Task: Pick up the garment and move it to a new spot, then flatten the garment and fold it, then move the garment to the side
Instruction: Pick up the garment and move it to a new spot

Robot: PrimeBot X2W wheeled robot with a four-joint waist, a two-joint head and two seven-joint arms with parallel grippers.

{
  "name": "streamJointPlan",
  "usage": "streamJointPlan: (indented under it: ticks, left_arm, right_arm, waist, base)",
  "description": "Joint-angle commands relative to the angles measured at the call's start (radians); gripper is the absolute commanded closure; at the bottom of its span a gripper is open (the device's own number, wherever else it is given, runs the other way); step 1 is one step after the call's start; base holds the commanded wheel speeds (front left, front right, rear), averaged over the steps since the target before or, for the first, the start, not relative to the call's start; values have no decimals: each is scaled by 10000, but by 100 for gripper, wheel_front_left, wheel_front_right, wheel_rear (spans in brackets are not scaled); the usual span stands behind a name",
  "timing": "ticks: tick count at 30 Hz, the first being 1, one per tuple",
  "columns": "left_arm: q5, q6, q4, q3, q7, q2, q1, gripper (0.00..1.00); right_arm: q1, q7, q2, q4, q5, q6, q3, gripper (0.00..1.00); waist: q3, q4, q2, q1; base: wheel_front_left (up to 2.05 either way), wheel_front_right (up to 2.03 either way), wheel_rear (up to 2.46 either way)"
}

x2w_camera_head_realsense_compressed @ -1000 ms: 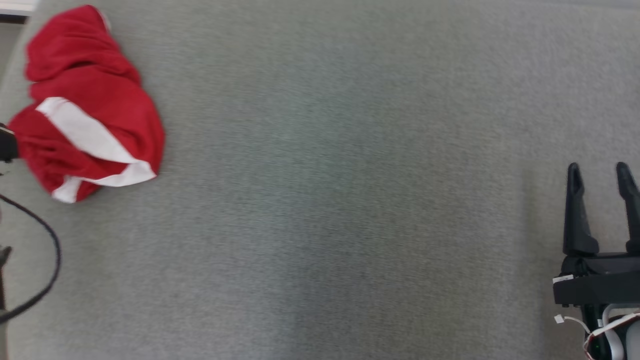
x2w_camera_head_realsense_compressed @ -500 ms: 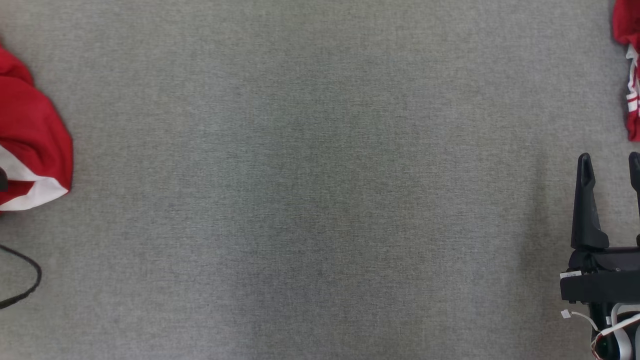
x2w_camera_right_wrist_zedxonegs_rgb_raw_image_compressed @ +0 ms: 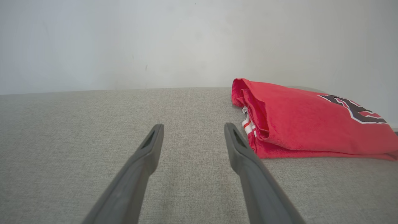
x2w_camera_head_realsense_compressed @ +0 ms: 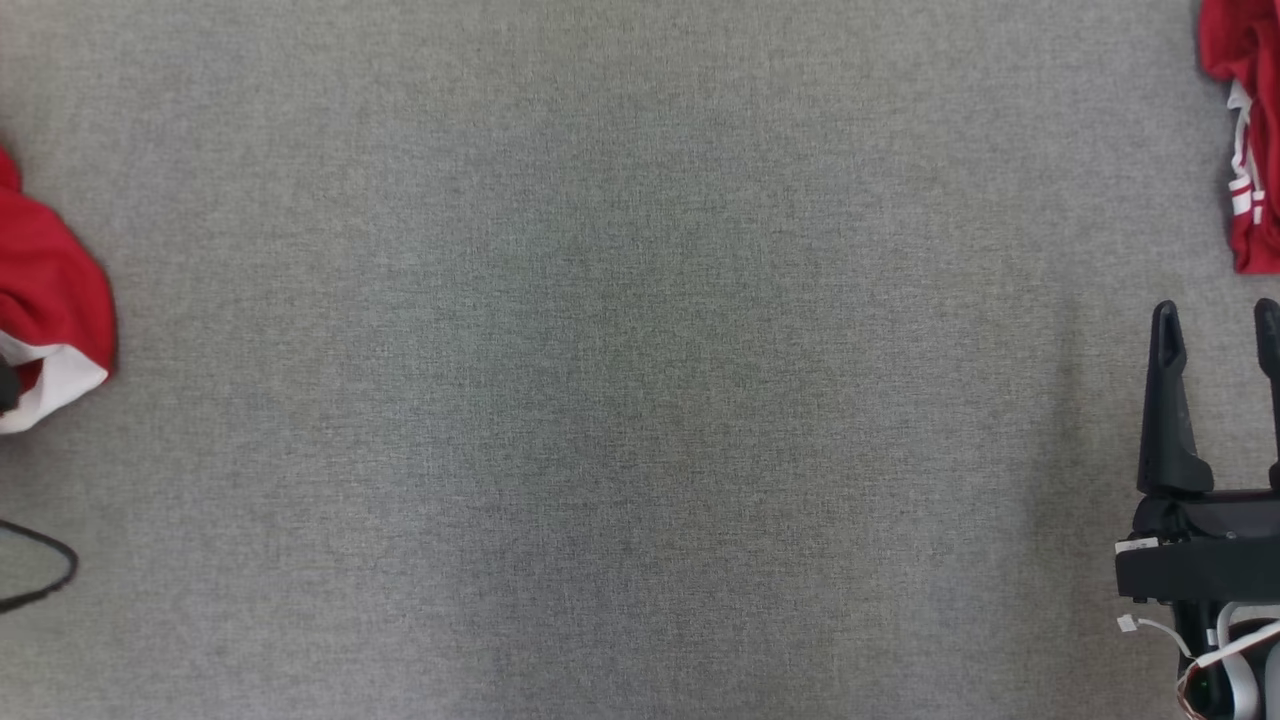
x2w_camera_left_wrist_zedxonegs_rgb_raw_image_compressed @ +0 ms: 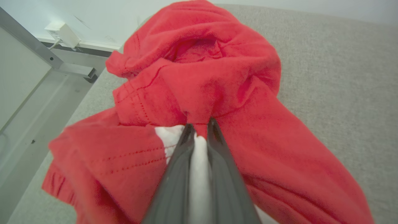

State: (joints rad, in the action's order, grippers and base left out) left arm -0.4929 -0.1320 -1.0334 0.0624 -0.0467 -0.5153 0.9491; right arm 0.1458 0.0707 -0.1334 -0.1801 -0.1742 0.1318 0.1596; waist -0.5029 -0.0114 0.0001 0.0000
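now left fingers [x2w_camera_left_wrist_zedxonegs_rgb_raw_image_compressed: 219,165] pinch bunched garment [x2w_camera_left_wrist_zedxonegs_rgb_raw_image_compressed: 199,77], axis unclear; right fingers [x2w_camera_right_wrist_zedxonegs_rgb_raw_image_compressed: 248,168] spread, empty.

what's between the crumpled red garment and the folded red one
Between the crumpled garment and the folded garment the grey surface is bare, per the head view.

Bright even light, faint shadows; close-up garment [x2w_camera_left_wrist_zedxonegs_rgb_raw_image_compressed: 217,77] slightly blurred.

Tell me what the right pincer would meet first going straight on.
Likely the folded garment: its near edge lies just ahead of the right pincer's outer finger, though relative height is unclear.
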Motion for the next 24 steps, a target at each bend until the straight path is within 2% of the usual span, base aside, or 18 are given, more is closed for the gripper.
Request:
streamJointPlan:
  ticks: [1, 7, 11, 17, 24]
  left_arm:
    - [87, 40, -68, -11, 413, -183, 220, 100]
    - [402, 40, -77, 179, 2235, -452, 834, 100]
    - [502, 34, 342, 523, 2754, -559, 1363, 100]
    - [770, 32, 1575, 1403, 2783, -380, 2229, 100]
    - [838, 73, 3737, 2131, 1972, 334, 2584, 100]
  right_arm:
    - [97, 48, 50, 42, 39, -20, -17, 0]
    - [133, 329, 200, 590, -171, -20, -214, 0]
    - [117, 652, 349, 1126, -330, -20, -428, 0]
    - [148, 1199, 573, 2092, -592, -20, -722, 0]
    - [31, 1623, 755, 2941, -879, -20, -955, 0]
  waist:
    - [112, -6, -1, 0]
    - [740, -19, -1, 0]
    - [1238, 86, -1, 0]
    - [1929, 555, -1, 0]
    - [2464, 1496, -1, 0]
  base:
    - [0, 0, 0]
    - [0, 0, 0]
    - [0, 0, 0]
    - [0, 0, 0]
    - [0, 0, 0]
